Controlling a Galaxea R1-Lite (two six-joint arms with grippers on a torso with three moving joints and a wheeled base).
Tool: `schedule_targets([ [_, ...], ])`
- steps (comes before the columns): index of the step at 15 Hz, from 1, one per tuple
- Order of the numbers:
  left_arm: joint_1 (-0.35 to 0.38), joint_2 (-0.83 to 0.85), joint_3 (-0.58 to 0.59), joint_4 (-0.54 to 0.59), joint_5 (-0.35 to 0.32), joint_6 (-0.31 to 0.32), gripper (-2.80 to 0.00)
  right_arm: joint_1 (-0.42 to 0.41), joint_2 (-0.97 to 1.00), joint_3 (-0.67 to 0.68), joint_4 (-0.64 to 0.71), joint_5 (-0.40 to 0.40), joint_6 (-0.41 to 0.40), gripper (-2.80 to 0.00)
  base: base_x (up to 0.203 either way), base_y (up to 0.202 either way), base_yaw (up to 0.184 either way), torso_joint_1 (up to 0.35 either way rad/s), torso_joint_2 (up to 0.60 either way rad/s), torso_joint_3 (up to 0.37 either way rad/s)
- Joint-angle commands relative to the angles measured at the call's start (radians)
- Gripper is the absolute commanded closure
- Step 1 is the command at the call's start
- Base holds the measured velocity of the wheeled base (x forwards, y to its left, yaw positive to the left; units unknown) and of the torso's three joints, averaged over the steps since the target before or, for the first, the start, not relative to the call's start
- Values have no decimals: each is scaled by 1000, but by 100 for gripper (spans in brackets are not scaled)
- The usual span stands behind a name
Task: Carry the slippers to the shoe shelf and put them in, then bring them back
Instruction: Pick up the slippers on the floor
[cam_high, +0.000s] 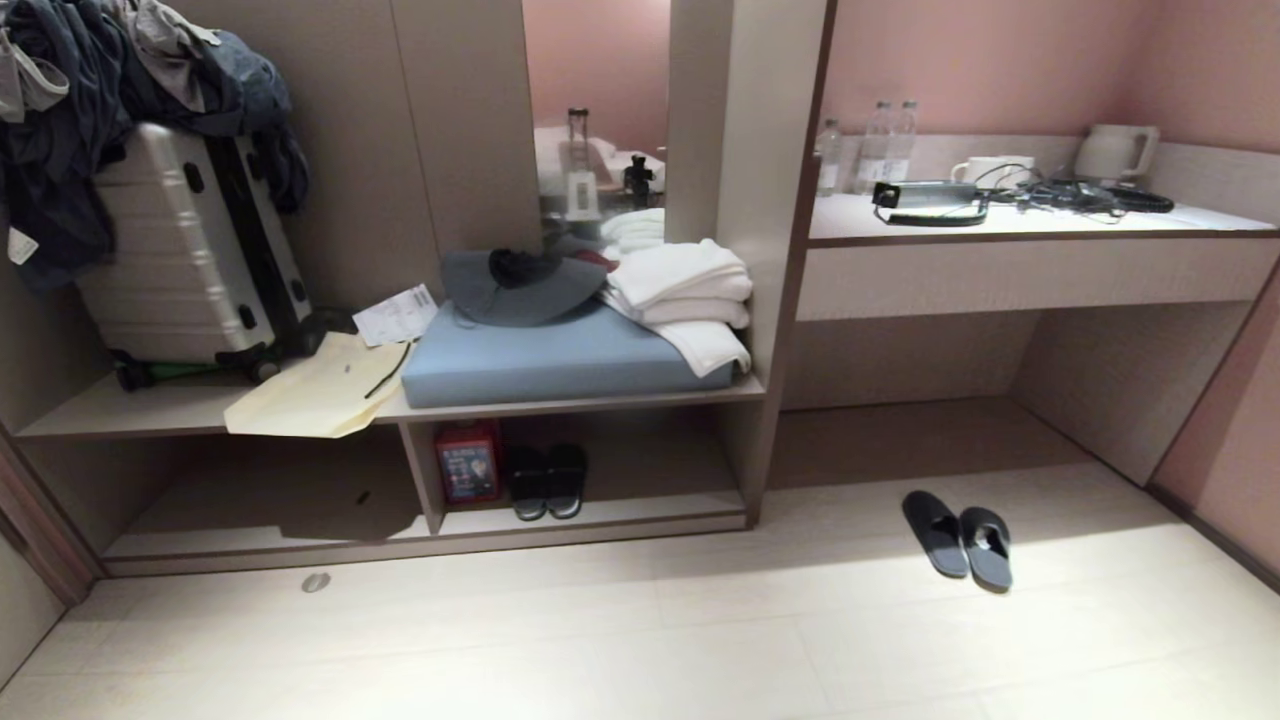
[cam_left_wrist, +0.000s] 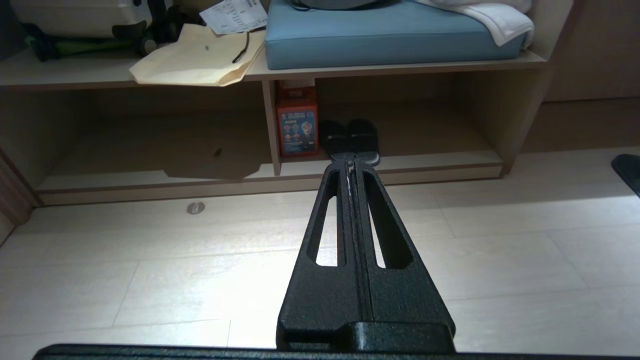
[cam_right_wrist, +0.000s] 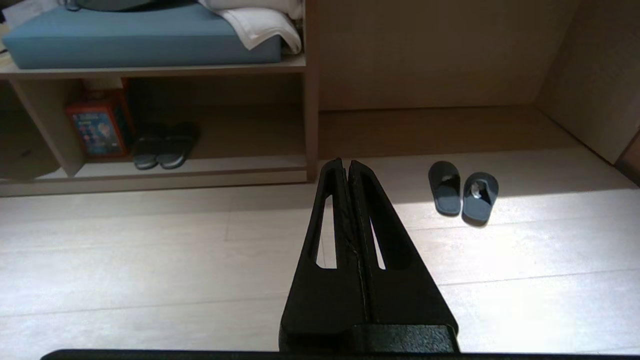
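My right pincer (cam_right_wrist: 346, 167) is pressed together, empty, the slippers (cam_right_wrist: 462, 192) lying well ahead of it. The left pincer (cam_left_wrist: 350, 162) is pressed together too. I risk grabbing the other pair (cam_right_wrist: 165, 145) inside the shoe shelf (cam_right_wrist: 190, 167).

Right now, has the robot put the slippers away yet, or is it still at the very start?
Still at the start. Nothing looks done: the slippers lie side by side on the floor in front of the desk, and the shoe shelf holds only another dark pair and a red box. Nothing is in hand: the left tool and right tool are both shut and empty. Everything remains: pick up, shelve, bring back.
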Motion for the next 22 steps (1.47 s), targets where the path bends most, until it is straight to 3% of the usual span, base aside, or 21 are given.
schedule_targets([
  [1, 2, 0, 0, 0, 0, 0, 0, 0, 0, 0, 0, 0, 0, 0, 195, 0, 2, 5, -1, 2],
  [22, 1, 0, 0, 0, 0, 3, 0, 0, 0, 2, 0, 0, 0, 0, 190, 0, -1, 3, 3, 2],
])
